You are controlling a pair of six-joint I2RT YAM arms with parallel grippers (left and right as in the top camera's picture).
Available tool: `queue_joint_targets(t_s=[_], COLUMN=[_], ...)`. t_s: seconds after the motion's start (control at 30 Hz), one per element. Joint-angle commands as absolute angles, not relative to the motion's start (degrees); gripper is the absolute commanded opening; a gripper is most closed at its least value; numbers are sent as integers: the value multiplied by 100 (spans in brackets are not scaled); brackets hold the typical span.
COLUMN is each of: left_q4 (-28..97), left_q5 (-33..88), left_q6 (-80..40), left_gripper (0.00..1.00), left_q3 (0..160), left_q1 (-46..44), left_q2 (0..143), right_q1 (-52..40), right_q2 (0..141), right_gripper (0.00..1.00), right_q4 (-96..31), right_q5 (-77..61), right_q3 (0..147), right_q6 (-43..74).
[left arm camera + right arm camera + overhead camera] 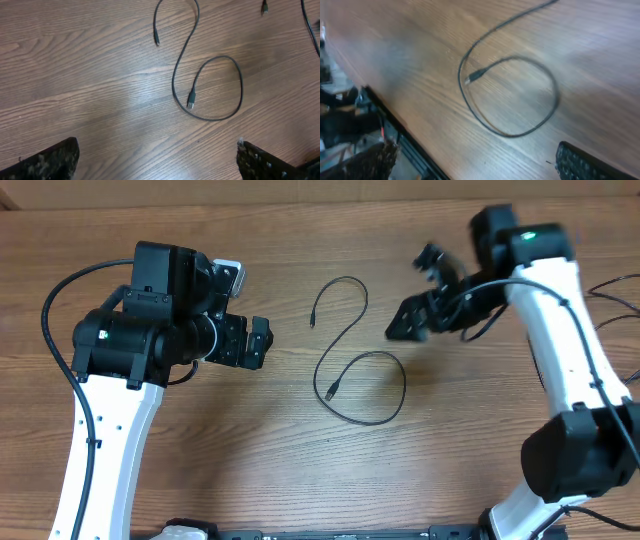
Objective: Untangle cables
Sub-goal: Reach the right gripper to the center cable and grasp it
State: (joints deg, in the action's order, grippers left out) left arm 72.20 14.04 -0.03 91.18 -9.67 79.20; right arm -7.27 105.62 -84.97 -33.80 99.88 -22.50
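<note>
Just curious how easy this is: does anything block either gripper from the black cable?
Nothing visible does. Only bare table separates the cable from the left gripper and the right gripper, both open.

Overhead camera looks straight down on the counter [200, 450] from high above. Each wrist camera slants down from closer in; all three views share the looped cable [242, 92].

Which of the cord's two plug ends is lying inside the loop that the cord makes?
The near plug, the lower one in the overhead view: the cable curls right round it. The far plug lies outside that curl, in the open.
</note>
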Motion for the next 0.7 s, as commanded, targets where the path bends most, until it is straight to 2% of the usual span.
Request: queue_joint_targets(t_s=[0.0, 0.33, 0.67], left_q4=[7216, 7214, 7216], left_q5=[1347, 1332, 1332], left_q6=[-60, -60, -60], left_gripper=[100, 100, 100], left_q3=[9133, 9133, 9133], left_q1=[-978, -978, -978], left_q2=[7940, 7940, 7940], right_q1=[-1039, -2045, -2626], right_q2=[10562, 10562, 10562], right_gripper=[100, 100, 100], right_q4=[-8141, -6073, -4582], right_q5=[-3671, -4456, -4471], right_q3=[9297, 7240, 6219], right_q6=[-2257, -2233, -1555])
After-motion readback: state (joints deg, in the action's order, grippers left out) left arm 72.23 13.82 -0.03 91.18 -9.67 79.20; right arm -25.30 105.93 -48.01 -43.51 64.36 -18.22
